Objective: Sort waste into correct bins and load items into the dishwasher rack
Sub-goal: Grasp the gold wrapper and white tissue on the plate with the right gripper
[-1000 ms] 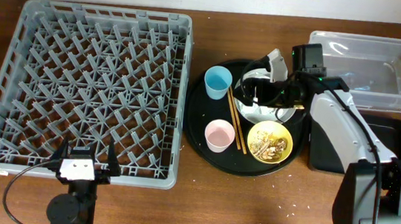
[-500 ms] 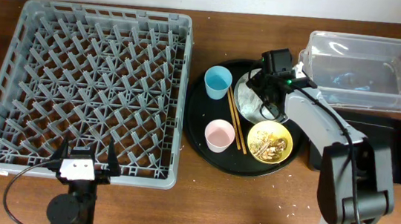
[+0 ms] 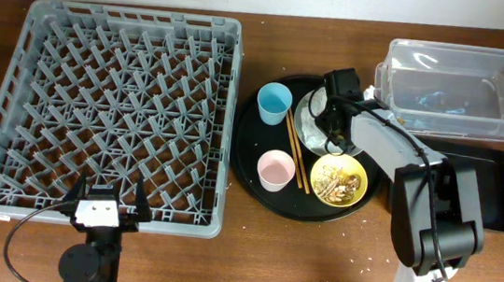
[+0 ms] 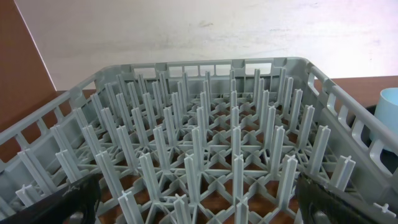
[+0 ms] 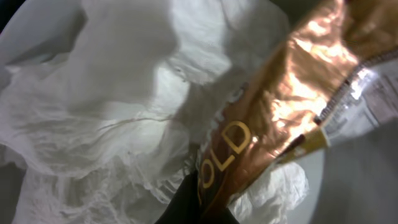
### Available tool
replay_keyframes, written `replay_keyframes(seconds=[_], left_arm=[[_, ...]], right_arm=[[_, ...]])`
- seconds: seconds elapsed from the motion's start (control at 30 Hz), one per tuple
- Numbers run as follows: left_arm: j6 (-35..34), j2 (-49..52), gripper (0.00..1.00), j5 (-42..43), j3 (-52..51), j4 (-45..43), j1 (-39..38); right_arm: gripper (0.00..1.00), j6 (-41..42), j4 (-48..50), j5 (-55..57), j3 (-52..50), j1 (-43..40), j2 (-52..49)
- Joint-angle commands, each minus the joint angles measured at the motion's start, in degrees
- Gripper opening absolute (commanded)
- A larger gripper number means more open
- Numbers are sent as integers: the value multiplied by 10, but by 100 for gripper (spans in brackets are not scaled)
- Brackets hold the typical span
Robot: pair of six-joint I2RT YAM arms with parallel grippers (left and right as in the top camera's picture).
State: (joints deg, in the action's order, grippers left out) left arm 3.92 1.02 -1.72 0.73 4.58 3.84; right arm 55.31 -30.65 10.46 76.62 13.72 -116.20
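The right gripper has dropped nose-down onto the plate in the middle of the counter, where a second ago it stood higher and reached in from the right. Its wrist camera is now filled by the crumpled napkins and the gold wrapper. Only one dark tip shows at the bottom, against the wrapper, but the fingers are shut, likely with some of the thin waste between them. The waste lies on the plate, so this looks like the start of a grab. The tub waits at the far right corner, with the black tray by the right edge. The left gripper rests at the near edge by the rack, fingers spread wide and empty.
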Motion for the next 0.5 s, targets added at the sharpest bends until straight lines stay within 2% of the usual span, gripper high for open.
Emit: replay_keyframes(seconds=[0.0, 0.07, 0.23, 0.37, 0.47], left_arm=[[9, -3, 100, 1, -2, 2, 3], [9, -3, 100, 1, -2, 2, 3], [9, -3, 100, 1, -2, 2, 3], [9, -3, 100, 1, -2, 2, 3], [9, -3, 100, 1, -2, 2, 3]], right_arm=[[4, -139, -7, -33, 15, 1, 15], [4, -207, -37, -55, 40, 1, 67], [4, -307, -157, -56, 122, 1, 205], [4, -326, -138, 59, 122, -19, 259], [4, -328, -111, 76, 122, -68, 242]])
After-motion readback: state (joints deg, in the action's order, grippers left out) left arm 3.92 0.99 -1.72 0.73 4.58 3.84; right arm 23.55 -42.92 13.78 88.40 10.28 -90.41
